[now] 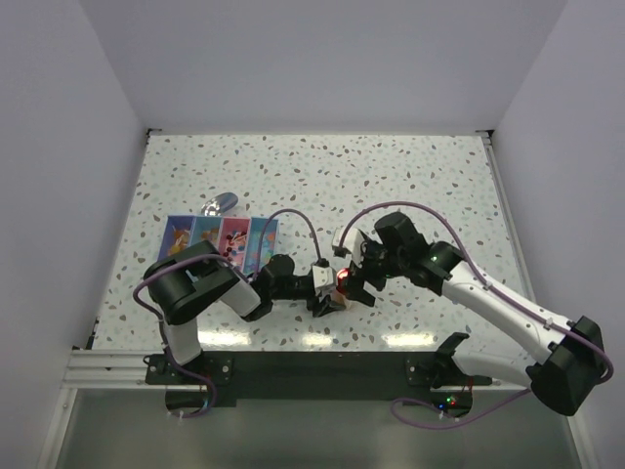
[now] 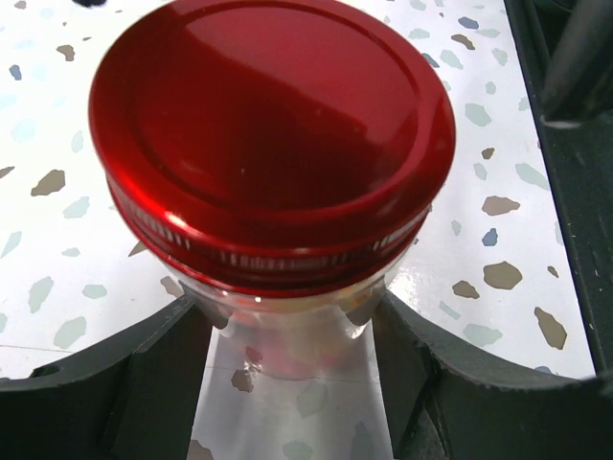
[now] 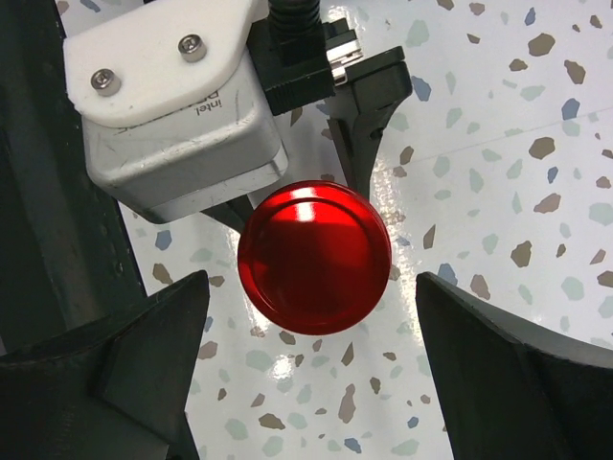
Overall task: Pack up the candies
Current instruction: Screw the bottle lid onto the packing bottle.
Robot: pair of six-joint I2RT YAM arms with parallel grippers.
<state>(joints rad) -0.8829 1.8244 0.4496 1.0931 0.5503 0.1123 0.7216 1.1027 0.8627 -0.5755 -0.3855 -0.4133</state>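
A glass jar [image 2: 287,326] with a round red lid [image 2: 273,125] stands on the speckled table near the front middle [image 1: 340,281]. My left gripper [image 2: 287,307] is shut on the jar, one dark finger [image 2: 144,374] on each side of the glass just under the lid. No candies show through the glass, only a pinkish tint and the table's speckles. My right gripper [image 3: 311,283] hangs open above the jar, its fingers spread wide on either side of the lid [image 3: 314,257] and apart from it. In the top view the left gripper [image 1: 325,293] and right gripper [image 1: 357,277] meet over the jar.
A flat colourful pack with cartoon pictures [image 1: 220,239] lies at the left of the table, and a small silvery scoop [image 1: 219,205] lies just behind it. The left wrist camera housing [image 3: 172,105] sits close to the left of the jar. The table's front edge [image 1: 322,347] is near.
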